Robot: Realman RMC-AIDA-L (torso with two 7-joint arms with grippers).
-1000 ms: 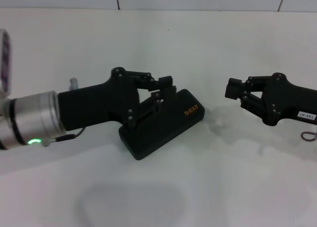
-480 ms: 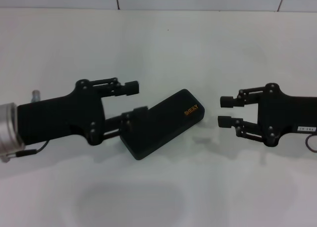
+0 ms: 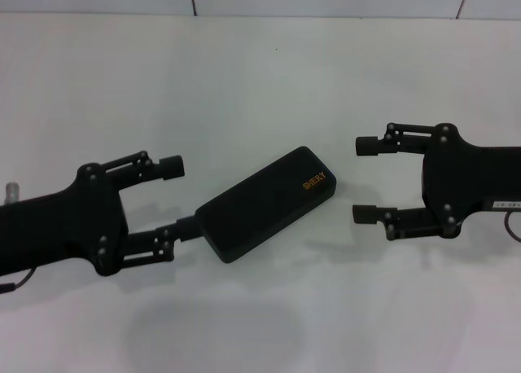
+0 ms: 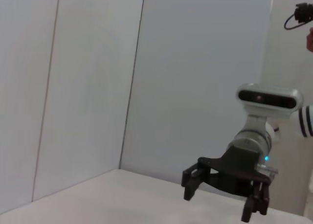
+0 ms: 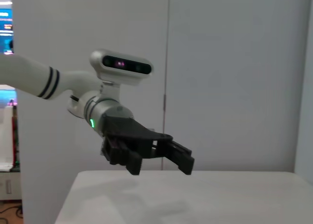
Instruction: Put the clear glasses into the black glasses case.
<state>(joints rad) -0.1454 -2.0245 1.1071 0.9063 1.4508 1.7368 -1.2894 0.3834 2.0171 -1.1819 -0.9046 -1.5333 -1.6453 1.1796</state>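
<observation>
The black glasses case (image 3: 267, 203) lies shut on the white surface (image 3: 260, 80), slanted between my two arms. Its orange letters face up near the end closer to my right side.

My left gripper (image 3: 181, 197) is spread wide and holds nothing. One finger shows by the near end of the case, but is well above it, not touching it. My right gripper (image 3: 365, 179) is spread wide too, holding nothing, and hangs a little way off the far end of the case.

I cannot see the clear glasses anywhere. With the lid down, they may already be inside, so I think the job is nearly done or done.

What could go wrong? If my left finger came down low, a small bump could push the case and spin it. If the lid is not clicked shut, a knock could pop it open. I should move away slowly.
</observation>
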